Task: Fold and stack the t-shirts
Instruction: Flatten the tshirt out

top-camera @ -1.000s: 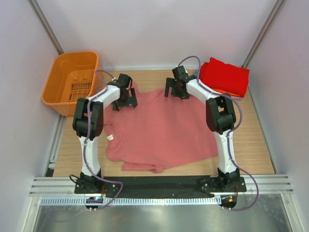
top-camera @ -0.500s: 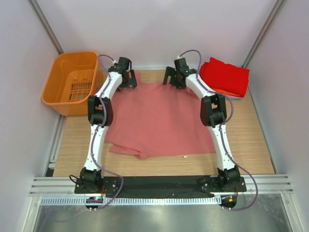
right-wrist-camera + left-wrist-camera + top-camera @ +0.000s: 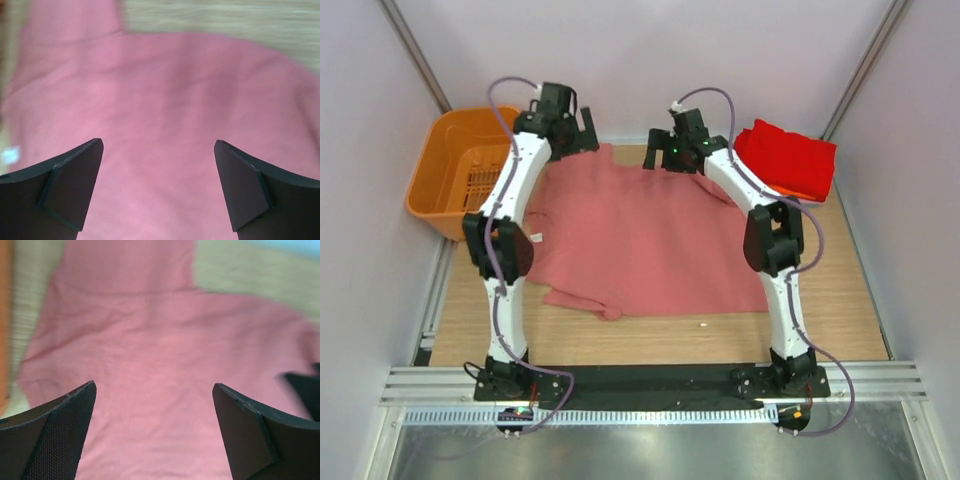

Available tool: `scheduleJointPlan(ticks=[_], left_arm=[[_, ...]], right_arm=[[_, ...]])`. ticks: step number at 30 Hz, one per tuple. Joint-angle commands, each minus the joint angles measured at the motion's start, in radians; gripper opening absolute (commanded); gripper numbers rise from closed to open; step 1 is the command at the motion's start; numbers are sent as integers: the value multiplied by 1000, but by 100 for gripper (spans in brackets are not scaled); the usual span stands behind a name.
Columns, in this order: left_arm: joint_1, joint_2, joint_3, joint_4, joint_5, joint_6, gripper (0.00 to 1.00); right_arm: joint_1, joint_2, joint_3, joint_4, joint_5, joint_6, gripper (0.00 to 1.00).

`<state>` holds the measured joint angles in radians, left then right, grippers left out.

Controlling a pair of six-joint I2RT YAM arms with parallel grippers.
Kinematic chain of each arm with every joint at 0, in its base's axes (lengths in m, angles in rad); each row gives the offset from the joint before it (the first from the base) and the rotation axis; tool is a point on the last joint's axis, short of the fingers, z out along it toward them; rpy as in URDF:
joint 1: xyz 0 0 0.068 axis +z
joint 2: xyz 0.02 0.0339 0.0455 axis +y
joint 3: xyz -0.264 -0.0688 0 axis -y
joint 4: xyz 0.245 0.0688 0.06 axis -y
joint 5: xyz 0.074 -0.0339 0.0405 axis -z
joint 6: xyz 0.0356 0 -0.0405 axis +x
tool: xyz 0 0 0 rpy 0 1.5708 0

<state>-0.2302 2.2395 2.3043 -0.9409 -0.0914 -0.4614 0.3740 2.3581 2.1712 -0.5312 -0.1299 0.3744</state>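
A salmon-pink t-shirt lies spread flat on the wooden table, with a bunched fold at its near left edge. My left gripper is open and empty above the shirt's far left corner. In the left wrist view only shirt fabric shows between the fingers. My right gripper is open and empty above the shirt's far edge. In the right wrist view pink fabric fills the gap. A folded bright red shirt lies on an orange one at the far right.
An orange plastic basket stands at the far left, just beside the left arm. A small white speck lies on the table near the shirt's front edge. White walls close in the back and sides.
Both arms have reached farther toward the back wall. The shirt has slid back with them and spread flatter; its near edge has moved away from the table's front.
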Motion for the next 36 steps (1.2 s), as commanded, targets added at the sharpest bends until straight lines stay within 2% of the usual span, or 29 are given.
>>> scheduleJointPlan(ticks=[1, 2, 3, 4, 6, 7, 10, 11, 12, 13, 14, 17, 21, 25, 36], left_arm=[[-8, -332, -69, -81, -14, 30, 100], [-8, -390, -133, -91, -27, 44, 100], [-8, -540, -211, -76, -39, 53, 100], [-8, -611, -385, -61, -85, 62, 100], [-3, -778, -561, -18, -113, 84, 100], [8, -928, -701, -12, -120, 81, 100], [14, -1127, -923, -7, -96, 66, 100], [14, -1237, -969, -7, -73, 66, 100], [14, -1295, -1009, -19, -71, 66, 99], [15, -1346, -1072, -30, -74, 64, 100], [14, -1439, -1100, -41, -79, 63, 100], [14, -1566, -1189, -65, -97, 41, 100], [14, -1737, -1234, -76, -46, -2, 100], [14, -1788, -1255, -62, -11, 6, 100], [14, -1848, -1257, -58, 7, 13, 100]], right_arm=[[118, -363, -166, 59, 110, -71, 100], [175, -425, -235, 71, 125, -74, 100], [207, -474, -366, 82, 194, -75, 100], [241, -573, -434, 98, 222, -77, 100], [369, -657, -610, 111, 286, -77, 96], [426, -696, -663, 120, 352, -77, 94], [629, -793, -816, 123, 439, -72, 82], [676, -810, -841, 120, 496, -74, 71], [771, -810, -879, 116, 519, -74, 65], [808, -806, -896, 109, 530, -74, 62], [842, -795, -906, 105, 553, -63, 56], [933, -714, -897, 60, 564, -36, 47], [1000, -597, -864, 56, 561, -29, 43], [1016, -478, -818, 68, 547, -26, 43], [1017, -355, -697, 57, 553, -74, 45]])
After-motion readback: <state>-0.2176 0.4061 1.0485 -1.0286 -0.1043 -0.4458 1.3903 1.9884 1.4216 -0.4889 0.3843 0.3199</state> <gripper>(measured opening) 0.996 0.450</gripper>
